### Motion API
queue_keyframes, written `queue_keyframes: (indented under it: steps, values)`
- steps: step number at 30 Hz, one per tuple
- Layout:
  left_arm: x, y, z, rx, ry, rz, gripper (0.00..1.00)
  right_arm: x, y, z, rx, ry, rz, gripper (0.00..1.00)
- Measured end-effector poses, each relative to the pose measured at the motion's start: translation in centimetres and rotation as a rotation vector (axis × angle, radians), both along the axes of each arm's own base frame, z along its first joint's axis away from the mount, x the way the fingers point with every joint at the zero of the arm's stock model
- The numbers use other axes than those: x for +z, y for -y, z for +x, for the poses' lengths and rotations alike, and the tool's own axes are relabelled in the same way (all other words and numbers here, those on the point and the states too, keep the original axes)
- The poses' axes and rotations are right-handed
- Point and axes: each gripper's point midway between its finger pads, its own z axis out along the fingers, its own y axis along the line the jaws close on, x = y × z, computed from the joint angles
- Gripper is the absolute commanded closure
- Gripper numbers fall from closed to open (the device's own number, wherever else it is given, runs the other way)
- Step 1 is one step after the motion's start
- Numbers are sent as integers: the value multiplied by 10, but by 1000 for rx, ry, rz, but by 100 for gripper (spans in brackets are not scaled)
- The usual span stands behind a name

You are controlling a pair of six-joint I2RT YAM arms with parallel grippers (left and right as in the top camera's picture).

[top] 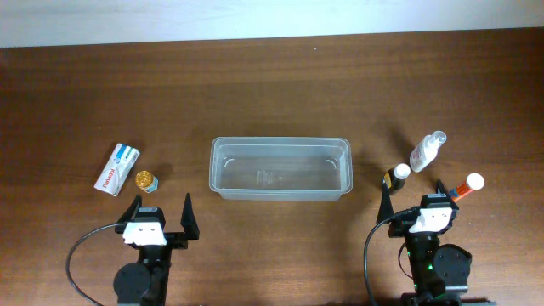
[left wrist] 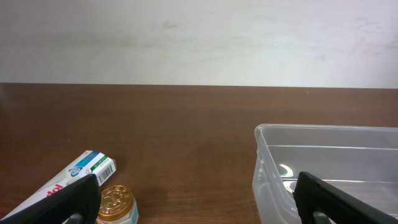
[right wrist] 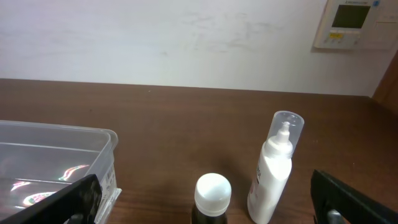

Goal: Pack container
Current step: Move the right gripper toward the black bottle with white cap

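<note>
The left tool [top: 161, 204] hovers well above the dark brown wooden surface [top: 272, 93] with its two black fingers spread wide and nothing between them. The right tool [top: 413, 194] is likewise spread wide and grips nothing. Just ahead of the left tool stands a small jar with a gold lid [top: 146, 180], and touching or nearly touching it on its left lies a white rectangular carton with blue-green print [top: 116, 169]. Just ahead of the right tool's left finger stands a dark bottle with a white round cap [top: 396, 176]. An orange bottle with a white cap [top: 466, 185] sits just beside the right finger. Between the two arms, midway across the surface, rests the clear, colourless, shallow rectangular plastic container [top: 217, 170], long side facing the arms. Beyond the dark bottle stands a white spray bottle with a clear cap [top: 427, 151], near the container's right end.
</note>
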Motion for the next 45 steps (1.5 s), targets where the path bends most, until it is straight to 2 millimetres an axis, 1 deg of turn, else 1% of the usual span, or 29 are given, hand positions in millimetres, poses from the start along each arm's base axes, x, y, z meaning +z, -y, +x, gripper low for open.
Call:
queue_keyframes:
  steps: [17,21,29,36,38,40,42,44,45]
  values:
    - [0,0,0,0,0,0,1,0,0,0,0,0,0,2]
    - [3,0,0,0,11,-1,1,0,0,0,0,0,0,2]
    - [0,0,0,0,1,0,1,0,0,0,0,0,3,2]
    - [-3,1,-2,-4,-36,-38,0,-1,0,0,-8,-7,109,1]
    - [-4,3,-6,-12,-80,-45,1,-2,0,-2,-11,-29,129,2]
    - [3,4,-11,-21,-109,-50,1,-2,-2,-5,-7,-68,142,2]
    - [20,5,-15,-27,-114,-53,1,2,-3,-9,-6,-107,151,2]
    - [40,6,-18,-30,-125,-56,1,9,-3,-13,-8,-152,162,2]
    - [47,6,-20,-30,-142,-56,1,14,-3,-14,-10,-175,165,2]
